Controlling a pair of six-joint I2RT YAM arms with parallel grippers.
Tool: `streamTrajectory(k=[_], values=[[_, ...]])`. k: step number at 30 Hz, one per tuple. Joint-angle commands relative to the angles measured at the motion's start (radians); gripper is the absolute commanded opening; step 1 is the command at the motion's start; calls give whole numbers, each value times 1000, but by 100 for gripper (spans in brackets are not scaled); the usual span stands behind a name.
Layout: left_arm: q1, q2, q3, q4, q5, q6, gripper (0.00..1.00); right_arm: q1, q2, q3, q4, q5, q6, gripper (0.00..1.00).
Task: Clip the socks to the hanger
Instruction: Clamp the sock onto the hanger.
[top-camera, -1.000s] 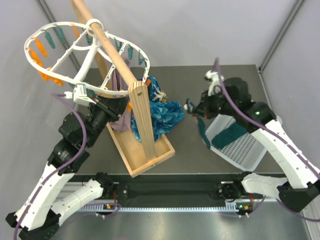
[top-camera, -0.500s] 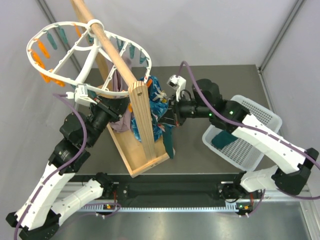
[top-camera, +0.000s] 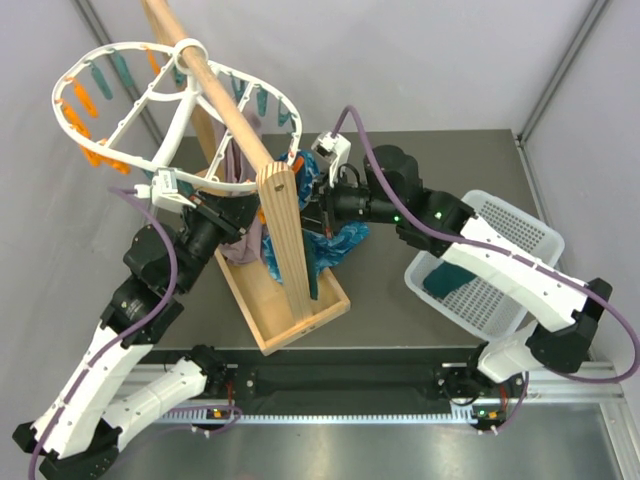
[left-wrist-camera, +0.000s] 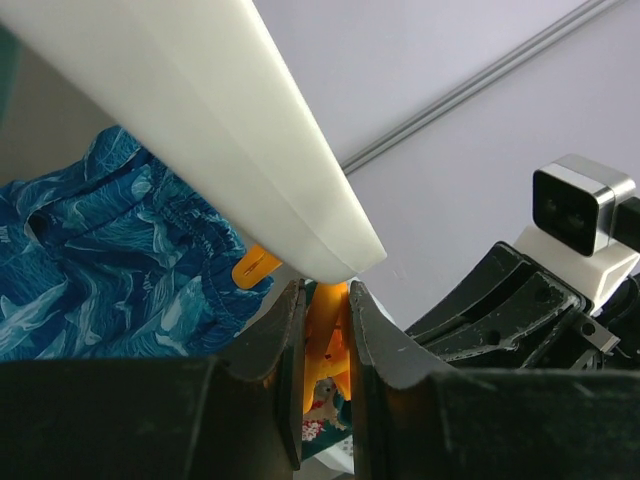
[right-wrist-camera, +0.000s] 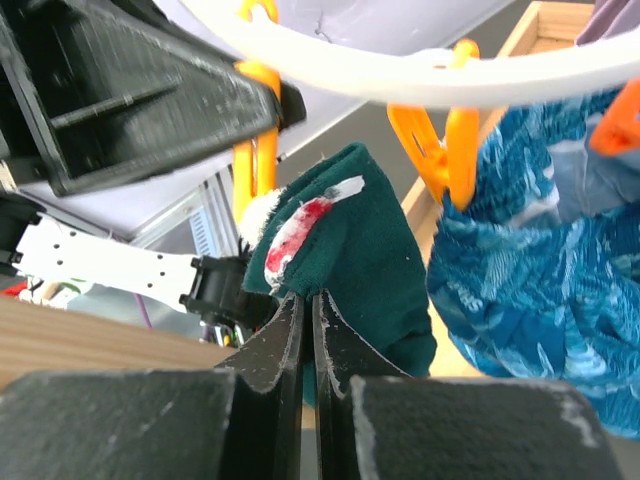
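Observation:
The white oval hanger (top-camera: 62, 100) hangs from a wooden pole, its near rim (right-wrist-camera: 430, 68) just above both grippers. My left gripper (left-wrist-camera: 325, 305) is shut on an orange peg (left-wrist-camera: 322, 335) under that rim (left-wrist-camera: 220, 130); its tips (top-camera: 250, 207) sit beside the wooden post. My right gripper (right-wrist-camera: 308, 300) is shut on a dark teal sock (right-wrist-camera: 375, 240) with a red and white mark at its cuff. The cuff is close beside the held peg (right-wrist-camera: 255, 165). From the right gripper (top-camera: 312, 208) the sock (top-camera: 313, 272) hangs down. Another sock (top-camera: 440, 282) lies in the basket.
A white mesh basket (top-camera: 505, 295) sits at the right. The wooden pole (top-camera: 215, 90) rests on a post (top-camera: 280, 235) in a wooden tray (top-camera: 262, 305). Bright blue mottled cloth (top-camera: 338, 235) and mauve cloth (top-camera: 240, 238) hang from the hanger's pegs; another orange peg (right-wrist-camera: 445, 150) grips the blue cloth.
My right arm has swung left from over the basket to the hanger's near rim, carrying the sock with it. The left arm has stayed put on its peg.

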Motion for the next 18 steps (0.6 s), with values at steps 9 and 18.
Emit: streamTrajectory(k=[9, 18], values=[[-3, 1, -13, 11, -24, 3, 0, 19, 47, 92, 45, -36, 11, 0], [-3, -51, -24, 12, -70, -5, 0, 24, 55, 78, 28, -15, 11, 0]])
